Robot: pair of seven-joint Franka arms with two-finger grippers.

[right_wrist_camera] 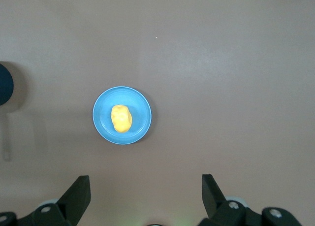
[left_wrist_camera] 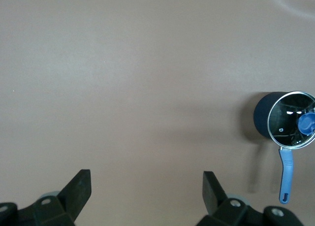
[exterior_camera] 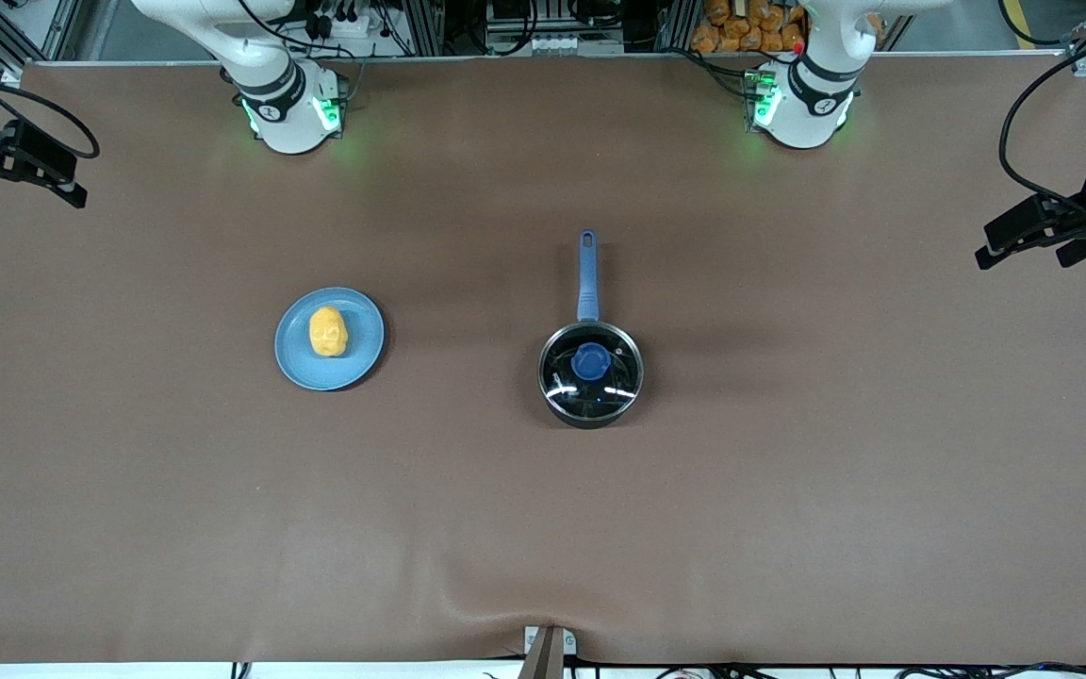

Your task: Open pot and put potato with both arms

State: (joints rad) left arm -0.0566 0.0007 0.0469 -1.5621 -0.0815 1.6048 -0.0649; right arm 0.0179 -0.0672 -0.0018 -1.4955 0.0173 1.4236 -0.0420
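The pot [exterior_camera: 590, 373] sits mid-bench, lid [exterior_camera: 591, 368] on, handle at twelve o'clock; the potato [exterior_camera: 327, 331] lies on a blue plate [exterior_camera: 358, 369] at its nine o'clock. My left gripper [left_wrist_camera: 146, 192] and right gripper [right_wrist_camera: 145, 195] hang wide, empty. The glass lid could slip off-centre; nothing blocks either reach

Readable text: none on any object in view.
Arm bases [exterior_camera: 290, 111]: small dark marks, too small to read.
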